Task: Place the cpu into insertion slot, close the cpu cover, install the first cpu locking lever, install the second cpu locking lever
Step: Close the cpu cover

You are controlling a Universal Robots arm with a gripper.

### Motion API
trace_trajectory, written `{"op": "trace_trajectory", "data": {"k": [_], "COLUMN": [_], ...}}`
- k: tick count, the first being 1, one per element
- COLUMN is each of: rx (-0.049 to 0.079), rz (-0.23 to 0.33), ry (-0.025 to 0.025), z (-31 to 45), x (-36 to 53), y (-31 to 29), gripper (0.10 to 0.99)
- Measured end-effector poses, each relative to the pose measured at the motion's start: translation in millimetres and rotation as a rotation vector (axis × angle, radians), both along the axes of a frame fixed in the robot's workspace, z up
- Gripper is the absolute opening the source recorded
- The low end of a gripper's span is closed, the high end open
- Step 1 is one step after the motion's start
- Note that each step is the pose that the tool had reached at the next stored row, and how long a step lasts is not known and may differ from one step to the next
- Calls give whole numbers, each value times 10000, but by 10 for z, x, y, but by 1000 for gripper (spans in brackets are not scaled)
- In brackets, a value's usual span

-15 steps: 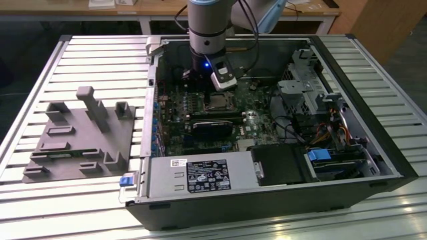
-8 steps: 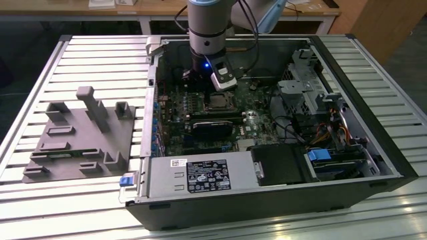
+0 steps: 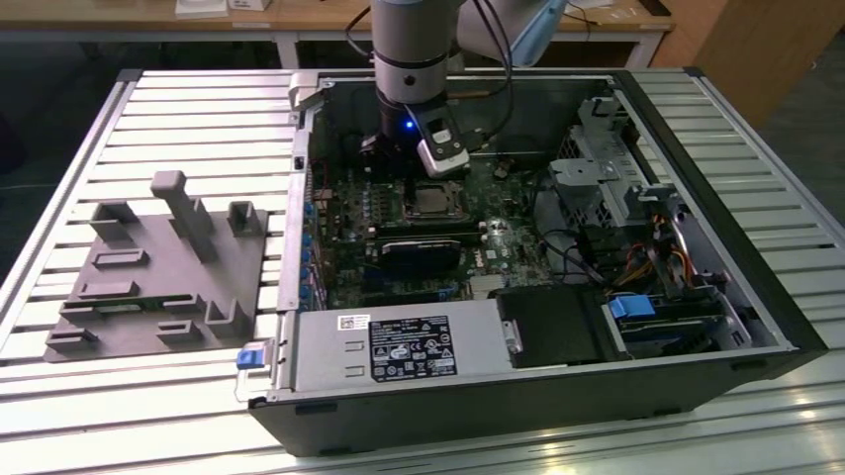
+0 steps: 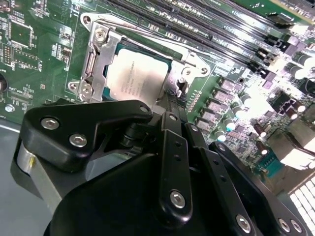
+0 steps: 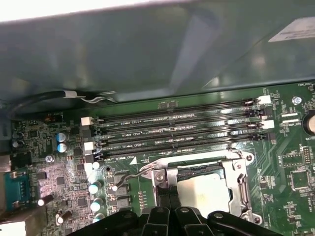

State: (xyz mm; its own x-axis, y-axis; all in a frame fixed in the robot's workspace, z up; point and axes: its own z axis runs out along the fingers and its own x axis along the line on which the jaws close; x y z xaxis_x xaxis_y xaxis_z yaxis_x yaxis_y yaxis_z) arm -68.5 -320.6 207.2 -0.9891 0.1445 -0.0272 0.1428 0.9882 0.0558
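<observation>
A black sheet-metal computer case (image 3: 528, 396) is laid open on a ribbed table (image 3: 79, 416), with a glossy green circuit board (image 4: 29, 73) exposed inside. The arm (image 3: 416, 49) is held upright, reaching down into the case. The flat, dull grey cpu (image 4: 135, 78) is seated in the insertion slot (image 3: 433, 198) and framed by the shiny cpu cover (image 4: 96, 59). The gripper (image 5: 169, 189) is drawn narrow, its black fingers (image 5: 164, 194) brought together at the cover's corner.

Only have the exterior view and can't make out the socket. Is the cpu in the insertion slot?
Observer: Yes. In the second wrist view the cpu lies flat in the insertion slot, metal top up.
Operator: Cover?
Observer: The cpu cover is down, framing it.
Operator: Gripper?
Observer: In the first wrist view the gripper is shut, with its tips at the cover's edge.
</observation>
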Motion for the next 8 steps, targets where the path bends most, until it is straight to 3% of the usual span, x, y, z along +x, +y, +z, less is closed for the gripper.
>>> {"op": "trace_trajectory", "data": {"k": [8], "rx": [35], "rz": [1], "ry": [1], "z": [15], "x": [0], "y": [-37], "gripper": [102]}}
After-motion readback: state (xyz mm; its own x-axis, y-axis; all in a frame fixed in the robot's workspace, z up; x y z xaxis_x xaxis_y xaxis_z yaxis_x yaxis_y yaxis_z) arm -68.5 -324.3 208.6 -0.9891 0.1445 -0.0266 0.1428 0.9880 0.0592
